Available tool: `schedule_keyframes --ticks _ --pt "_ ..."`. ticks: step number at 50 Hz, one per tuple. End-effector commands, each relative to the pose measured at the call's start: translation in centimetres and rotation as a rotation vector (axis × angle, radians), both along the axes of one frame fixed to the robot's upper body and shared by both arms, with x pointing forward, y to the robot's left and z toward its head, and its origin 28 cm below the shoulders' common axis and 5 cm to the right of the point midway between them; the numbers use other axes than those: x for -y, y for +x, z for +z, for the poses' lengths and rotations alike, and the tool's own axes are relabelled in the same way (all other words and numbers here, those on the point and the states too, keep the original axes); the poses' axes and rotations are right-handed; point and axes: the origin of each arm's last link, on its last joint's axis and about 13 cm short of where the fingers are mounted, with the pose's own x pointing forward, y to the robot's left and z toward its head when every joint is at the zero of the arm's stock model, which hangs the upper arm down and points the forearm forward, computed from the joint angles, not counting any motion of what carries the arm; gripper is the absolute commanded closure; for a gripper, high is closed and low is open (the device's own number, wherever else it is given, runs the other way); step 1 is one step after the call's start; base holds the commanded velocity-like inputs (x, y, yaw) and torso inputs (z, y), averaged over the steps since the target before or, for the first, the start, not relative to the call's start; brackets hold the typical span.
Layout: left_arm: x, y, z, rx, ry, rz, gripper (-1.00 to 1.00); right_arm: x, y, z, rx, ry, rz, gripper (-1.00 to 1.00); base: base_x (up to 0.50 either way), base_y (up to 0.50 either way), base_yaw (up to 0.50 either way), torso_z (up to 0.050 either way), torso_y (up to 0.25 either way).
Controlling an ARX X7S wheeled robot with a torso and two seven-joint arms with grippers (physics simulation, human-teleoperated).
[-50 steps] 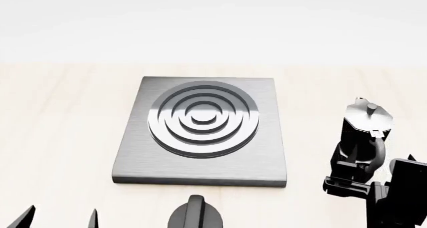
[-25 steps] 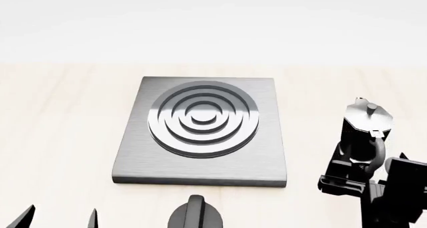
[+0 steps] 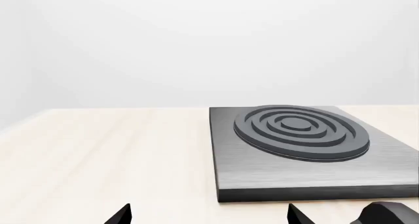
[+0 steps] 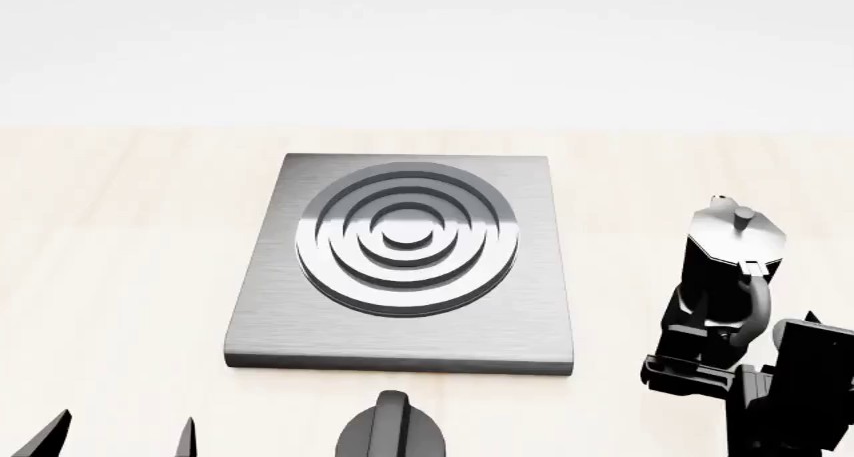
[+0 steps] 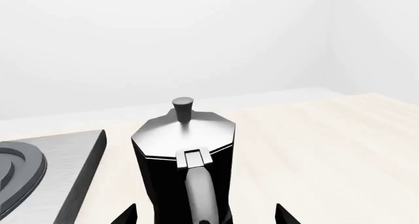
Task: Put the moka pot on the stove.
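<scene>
The moka pot [image 4: 727, 262] stands upright on the wooden table, to the right of the stove [image 4: 400, 257] and apart from it. It is black and faceted, with a silvery lid and knob. Its handle faces my right gripper [image 4: 697, 352]. In the right wrist view the moka pot [image 5: 183, 155] fills the space between the open fingertips [image 5: 124, 215], with a gap on each side. My left gripper [image 4: 120, 439] hangs open at the near left with nothing in it. In the left wrist view the stove [image 3: 295, 150] lies beyond that gripper [image 3: 208, 216].
A black round dial knob [image 4: 391, 432] sits just in front of the stove's near edge, also seen in the left wrist view as a dark dial knob [image 3: 389, 215]. The light wooden table [image 4: 120, 277] stretches out left of the stove. A white wall lies behind.
My right gripper has shifted only slightly by the pot's base. The pot, stove and left gripper have not moved.
</scene>
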Motion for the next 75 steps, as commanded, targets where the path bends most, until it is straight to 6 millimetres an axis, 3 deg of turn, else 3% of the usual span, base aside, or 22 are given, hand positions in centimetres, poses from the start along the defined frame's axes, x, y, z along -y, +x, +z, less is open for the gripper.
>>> schedule_keyframes --ticks 1,9,10,28,32,36,41,56,69,75 --pt "-0.2 0.1 0.0 0.033 0.004 0.02 -1.0 0.1 -0.2 0.0 0.0 0.003 -0.003 -1.0 0.0 0.0 0.0 0.0 0.0" --pt "-0.2 0.2 0.1 0.034 0.004 0.022 -1.0 -0.1 -0.1 -0.1 -0.001 0.001 0.006 -1.0 0.0 0.0 0.0 0.0 0.0" --pt "-0.2 0.2 0.1 0.034 0.004 0.023 -1.0 -0.1 -0.1 -0.1 -0.001 0.0 0.008 1.0 0.0 0.0 0.0 0.0 0.0" --pt "-0.3 0.0 0.2 0.037 0.002 0.02 -1.0 -0.3 -0.1 0.0 0.0 -0.084 0.008 1.0 0.0 0.0 0.0 0.0 0.0" --pt "-0.2 0.1 0.2 0.039 0.002 0.019 -1.0 -1.0 0.5 1.5 0.075 -0.106 0.006 1.0 0.0 0.0 0.0 0.0 0.0" --pt "-0.2 0.2 0.3 0.043 0.004 0.019 -1.0 -2.5 1.7 4.9 0.165 -0.19 0.059 1.0 0.0 0.0 0.0 0.0 0.0" --pt "-0.3 0.3 0.4 0.045 0.003 0.024 -1.0 -3.4 2.4 6.4 0.198 -0.205 0.09 1.0 0.0 0.0 0.0 0.0 0.0" --pt "-0.3 0.4 0.5 0.046 0.004 0.019 -1.0 -4.0 2.9 6.2 0.214 -0.231 0.121 1.0 0.0 0.0 0.0 0.0 0.0" --pt "-0.4 0.5 0.6 0.048 0.001 0.021 -1.0 -7.0 6.3 5.8 0.271 -0.333 0.213 1.0 0.0 0.0 0.0 0.0 0.001" --pt "-0.4 0.5 0.6 0.049 -0.002 0.022 -1.0 -8.2 7.0 5.7 0.284 -0.352 0.237 1.0 0.0 0.0 0.0 0.0 0.002"
